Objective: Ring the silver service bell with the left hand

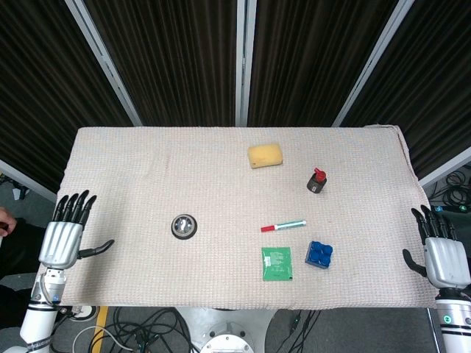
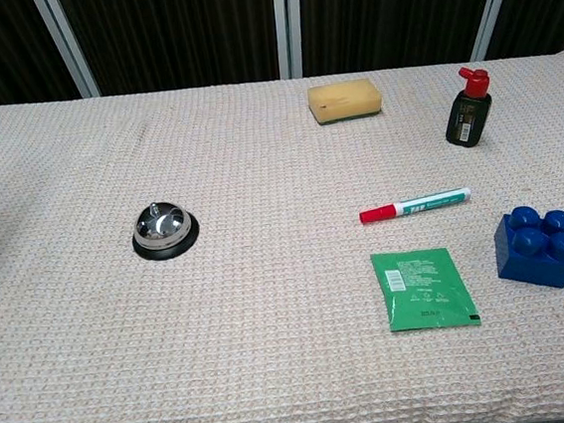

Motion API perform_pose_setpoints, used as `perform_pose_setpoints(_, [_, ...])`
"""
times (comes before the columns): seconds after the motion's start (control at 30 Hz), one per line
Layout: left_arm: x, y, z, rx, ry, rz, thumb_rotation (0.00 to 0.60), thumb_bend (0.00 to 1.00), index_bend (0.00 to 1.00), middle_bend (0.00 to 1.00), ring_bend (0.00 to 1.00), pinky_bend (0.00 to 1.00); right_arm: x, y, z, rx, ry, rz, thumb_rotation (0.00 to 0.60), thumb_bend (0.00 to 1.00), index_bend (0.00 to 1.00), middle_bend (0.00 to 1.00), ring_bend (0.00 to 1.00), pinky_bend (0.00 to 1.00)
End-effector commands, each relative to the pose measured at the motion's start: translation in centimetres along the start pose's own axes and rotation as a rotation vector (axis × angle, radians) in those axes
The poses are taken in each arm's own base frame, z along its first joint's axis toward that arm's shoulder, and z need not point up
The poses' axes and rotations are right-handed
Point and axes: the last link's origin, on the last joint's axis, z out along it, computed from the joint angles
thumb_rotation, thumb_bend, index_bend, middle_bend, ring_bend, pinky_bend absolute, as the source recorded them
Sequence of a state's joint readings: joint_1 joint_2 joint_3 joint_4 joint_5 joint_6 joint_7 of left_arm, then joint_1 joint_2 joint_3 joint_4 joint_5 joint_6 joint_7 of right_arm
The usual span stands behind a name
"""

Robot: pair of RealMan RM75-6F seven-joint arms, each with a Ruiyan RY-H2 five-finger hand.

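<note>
The left hand (image 1: 65,237) hangs off the table's 9 o'clock edge with its fingers spread straight and thumb out to the side, holding nothing; the right hand (image 1: 443,250) mirrors it past the 3 o'clock edge, fingers likewise apart and empty. Neither hand shows in the chest view. The silver service bell (image 1: 184,226) stands on its black base at about 8 o'clock of the table's middle, well apart from the left hand, with bare cloth all round it. The table (image 1: 147,169) is covered by a pale waffle-weave cloth reaching every edge. Toward 3 o'clock of the bell lies a red-capped marker (image 2: 414,204); its barrel carries printing too small to read. Just at 6 o'clock of the marker lies a green sachet (image 2: 423,289) with a barcode and fine print, also unreadable. A blue toy brick (image 2: 537,245) sits near the 4 o'clock edge. A yellow sponge (image 2: 345,100) rests at 12 o'clock, and a dark bottle with a red cap (image 2: 468,108) stands at 2 o'clock, its label illegible
</note>
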State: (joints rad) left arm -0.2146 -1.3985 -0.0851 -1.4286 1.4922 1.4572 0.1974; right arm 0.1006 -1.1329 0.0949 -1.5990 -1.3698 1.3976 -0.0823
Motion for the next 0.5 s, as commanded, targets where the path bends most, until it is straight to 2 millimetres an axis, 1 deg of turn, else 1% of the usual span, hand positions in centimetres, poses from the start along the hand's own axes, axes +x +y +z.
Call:
perform_pose_setpoints(0.03, [0.0,0.0,0.0,0.002,-0.002,-0.002,0.000,0.00,0.00,0.00,0.00,0.00,0.0,-0.1,0.0,0.002,0.000,-0.003,0.600,0.24,0.00,0.00,0.00,0.00])
perform_pose_setpoints(0.27, [-0.3,0.3,0.1,-0.010,-0.012,-0.008,0.000,0.00,0.00,0.00,0.00,0.00,0.2,-0.1,0.0,0.001,0.005,-0.005,0.600,0.24,0.00,0.00,0.00,0.00])
perform_pose_setpoints(0.37, [-0.3,0.6,0.5,-0.019,-0.015,-0.014,0.000,0.00,0.00,0.00,0.00,0.00,0.1,-0.1,0.0,-0.003,0.004,-0.001,0.600,0.24,0.00,0.00,0.00,0.00])
perform_pose_setpoints(0.5, [-0.5,1.3,1.6,-0.043,-0.021,-0.020,0.000,0.00,0.00,0.00,0.00,0.00,0.0,0.0,0.0,-0.003,-0.002,-0.006,0.600,0.24,0.00,0.00,0.00,0.00])
